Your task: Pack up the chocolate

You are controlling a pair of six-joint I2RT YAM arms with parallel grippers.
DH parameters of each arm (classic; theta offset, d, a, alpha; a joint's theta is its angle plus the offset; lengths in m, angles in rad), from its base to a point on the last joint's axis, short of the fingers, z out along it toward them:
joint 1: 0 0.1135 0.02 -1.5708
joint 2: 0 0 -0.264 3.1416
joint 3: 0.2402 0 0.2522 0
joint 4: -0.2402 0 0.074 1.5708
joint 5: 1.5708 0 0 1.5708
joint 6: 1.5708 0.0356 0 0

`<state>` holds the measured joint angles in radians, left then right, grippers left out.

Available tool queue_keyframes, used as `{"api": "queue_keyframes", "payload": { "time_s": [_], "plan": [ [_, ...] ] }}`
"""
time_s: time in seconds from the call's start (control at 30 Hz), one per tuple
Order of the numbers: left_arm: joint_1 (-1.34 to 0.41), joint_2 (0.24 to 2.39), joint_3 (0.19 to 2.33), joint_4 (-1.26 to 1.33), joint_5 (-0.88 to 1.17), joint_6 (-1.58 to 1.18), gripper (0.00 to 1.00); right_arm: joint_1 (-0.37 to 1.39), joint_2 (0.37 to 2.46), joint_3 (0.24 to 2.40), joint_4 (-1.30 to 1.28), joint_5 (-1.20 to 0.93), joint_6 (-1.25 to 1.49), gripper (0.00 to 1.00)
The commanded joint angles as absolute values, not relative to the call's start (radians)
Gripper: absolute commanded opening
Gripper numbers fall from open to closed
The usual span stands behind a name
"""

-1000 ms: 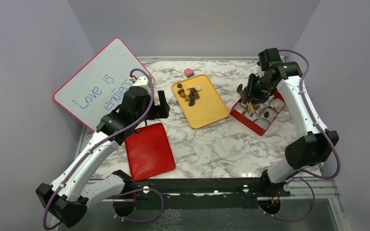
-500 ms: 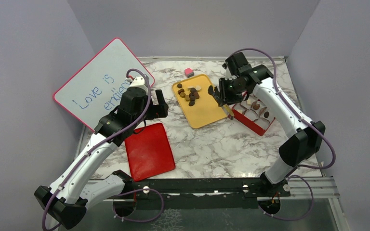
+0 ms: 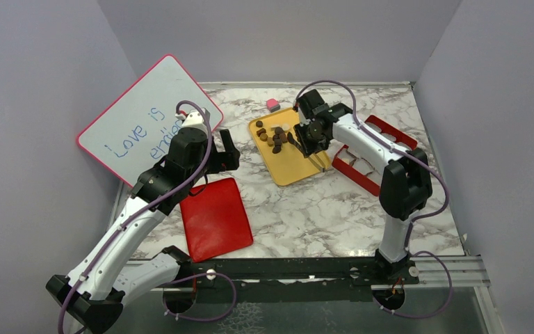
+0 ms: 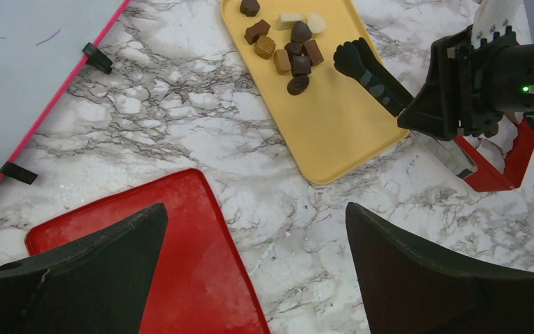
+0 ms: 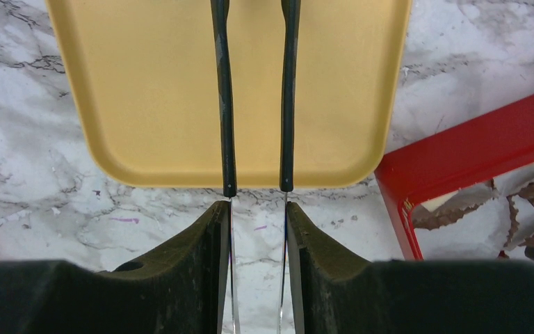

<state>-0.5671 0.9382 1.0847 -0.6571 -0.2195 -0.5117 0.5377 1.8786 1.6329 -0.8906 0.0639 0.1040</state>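
Several pieces of chocolate (image 3: 274, 137), dark brown, lighter brown and cream, lie bunched at the far end of a yellow tray (image 3: 295, 163). My right gripper (image 3: 307, 136) hangs over that tray, shut on a pair of metal tongs (image 4: 372, 69) with black tips. The tips stand slightly apart just right of the chocolate (image 4: 288, 49) with nothing between them. In the right wrist view the tongs (image 5: 226, 104) reach out over bare yellow tray (image 5: 146, 104), and no chocolate shows there. My left gripper (image 4: 254, 209) is wide open and holds nothing, above the marble beside a red lid (image 4: 146, 264).
A red box (image 3: 356, 175) with paper cups (image 5: 521, 202) sits right of the tray, partly hidden under my right arm. The red lid (image 3: 215, 217) lies front left. A whiteboard (image 3: 139, 118) leans at the left wall. A small pink cube (image 3: 272, 104) sits behind the tray.
My right arm has swung left with the tongs, from above the red box to over the yellow tray beside the chocolate. The left arm has barely shifted.
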Motion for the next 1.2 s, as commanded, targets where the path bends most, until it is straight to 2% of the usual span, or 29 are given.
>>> {"api": "queue_keyframes", "payload": {
  "time_s": [0.0,0.7,1.17],
  "plan": [
    [-0.572,0.92,1.116,-0.672,-0.26,-0.515,0.99,0.557,1.936,1.663,-0.834,0.095,0.054,0.38],
    [-0.572,0.91,1.115,-0.678,-0.303,-0.499,0.99,0.617,2.078,1.755,-0.854,0.128,0.059,0.4],
    [-0.572,0.921,1.125,-0.677,-0.303,-0.486,0.99,0.633,2.191,1.895,-0.961,0.283,0.141,0.4]
  ]
}}
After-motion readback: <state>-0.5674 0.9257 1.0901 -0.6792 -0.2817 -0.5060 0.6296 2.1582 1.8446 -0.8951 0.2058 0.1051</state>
